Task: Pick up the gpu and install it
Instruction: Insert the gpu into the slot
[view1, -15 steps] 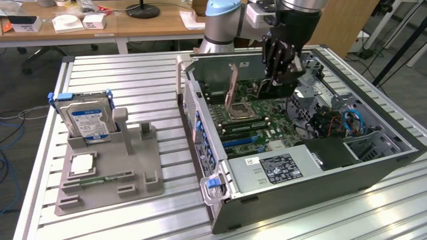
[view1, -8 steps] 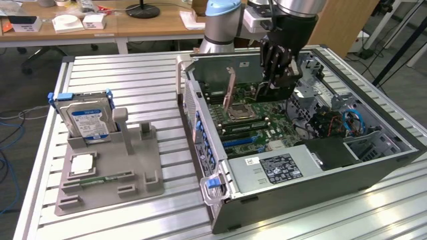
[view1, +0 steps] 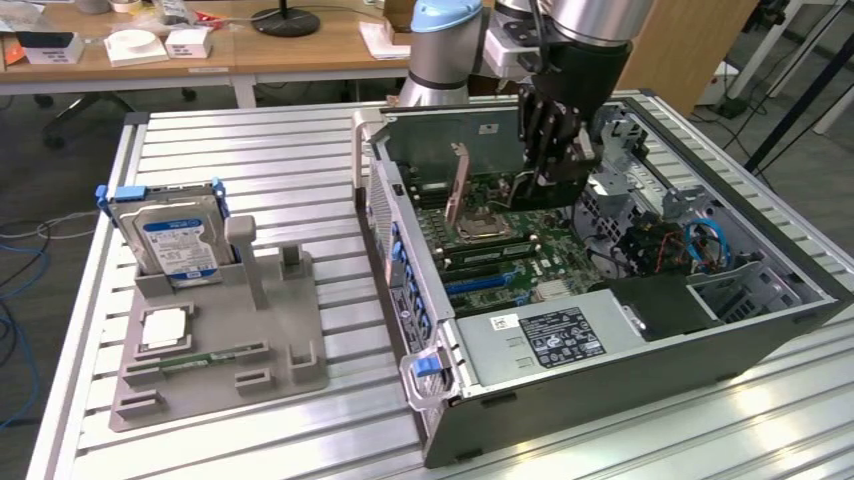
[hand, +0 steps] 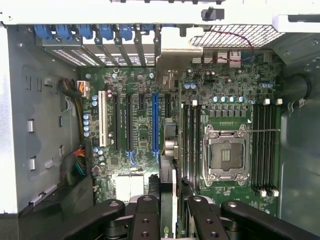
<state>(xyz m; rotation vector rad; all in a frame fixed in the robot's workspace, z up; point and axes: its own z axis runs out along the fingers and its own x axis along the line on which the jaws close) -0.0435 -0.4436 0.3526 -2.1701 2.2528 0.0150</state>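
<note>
Two-sidedly clamping, with the black metal gripper (hand: 167, 216), the gpu (hand: 168, 175), a thin dark circuit card seen edge-on with a pale metal end bracket. Pressing one black finger (hand: 145, 220) against each face of the card. Holding it upright inside the open grey steel computer case (view1: 400, 235), over the green motherboard (hand: 142, 135), just beside the long blue expansion slot (hand: 154, 120) and running parallel to it. Keeping the bracket end toward the case's rear wall with the blue slot clips. Not showing whether the card's lower edge is touching the board. Passing, on the card's other side, the square silver processor socket (hand: 227, 155) between its black memory slots. Standing well apart, at the exterior view's left on the slatted aluminium table (view1: 267, 150): a grey plastic parts stand (view1: 274, 335), carrying an upright silver hard drive with a blue label (view1: 174, 240), a square silver chip (view1: 163, 327) and a slim green memory stick (view1: 207, 357).
</note>
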